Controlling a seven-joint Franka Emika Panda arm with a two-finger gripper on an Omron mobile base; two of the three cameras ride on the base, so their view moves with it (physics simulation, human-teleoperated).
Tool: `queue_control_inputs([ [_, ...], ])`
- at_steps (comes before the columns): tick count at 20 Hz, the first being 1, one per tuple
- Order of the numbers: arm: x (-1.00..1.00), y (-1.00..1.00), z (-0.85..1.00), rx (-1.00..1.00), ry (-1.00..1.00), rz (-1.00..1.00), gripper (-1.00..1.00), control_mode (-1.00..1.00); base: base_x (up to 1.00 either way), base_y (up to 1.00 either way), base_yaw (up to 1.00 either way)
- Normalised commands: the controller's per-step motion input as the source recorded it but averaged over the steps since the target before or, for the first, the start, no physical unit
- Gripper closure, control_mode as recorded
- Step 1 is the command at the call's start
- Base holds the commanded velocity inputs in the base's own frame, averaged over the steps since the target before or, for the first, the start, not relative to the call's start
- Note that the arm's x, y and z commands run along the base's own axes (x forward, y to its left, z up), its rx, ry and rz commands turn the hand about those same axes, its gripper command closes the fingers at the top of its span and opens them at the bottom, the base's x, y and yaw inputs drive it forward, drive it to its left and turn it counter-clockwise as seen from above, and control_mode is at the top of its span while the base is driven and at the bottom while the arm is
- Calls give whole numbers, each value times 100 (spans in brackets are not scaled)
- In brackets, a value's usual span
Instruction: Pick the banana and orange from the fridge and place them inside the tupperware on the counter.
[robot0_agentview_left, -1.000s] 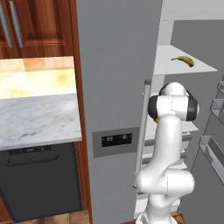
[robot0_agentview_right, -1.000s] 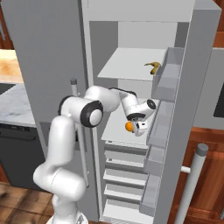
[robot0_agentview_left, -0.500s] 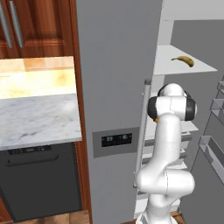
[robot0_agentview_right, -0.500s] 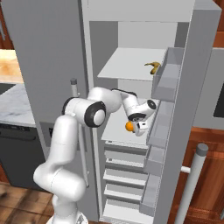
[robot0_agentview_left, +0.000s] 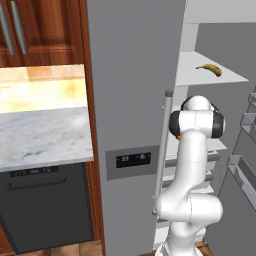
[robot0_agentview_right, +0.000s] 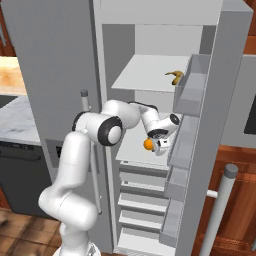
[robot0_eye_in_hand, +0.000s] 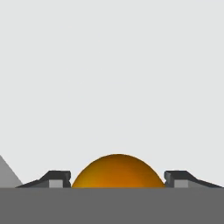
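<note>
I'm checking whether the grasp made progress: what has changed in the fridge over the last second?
Very little. The arm's elbow swung slightly, while the hand stayed at the orange over the middle shelf; the hand view shows the orange between the fingertips, but contact cannot be told. The banana stayed on the upper shelf, and the fridge stayed open.

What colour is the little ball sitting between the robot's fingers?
Bright orange, darker toward its edges. It is the orange, seen best in the hand view, between the gripper's tips.
</note>
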Motion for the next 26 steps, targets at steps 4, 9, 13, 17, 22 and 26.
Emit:
queue_control_inputs([
  [4,-32,0,-7,0,0,0,100,-100,0,0,0],
  [9,-59,0,2,0,-16,0,100,-100,0,0,0],
  [13,-63,0,34,-1,-36,0,100,-100,0,0,0],
  [17,-64,5,51,-6,-41,0,100,-100,0,0,0],
  [22,-51,18,59,-14,-28,0,100,-100,0,0,0],
  [26,-36,25,63,-14,-4,0,100,-100,0,0,0],
])
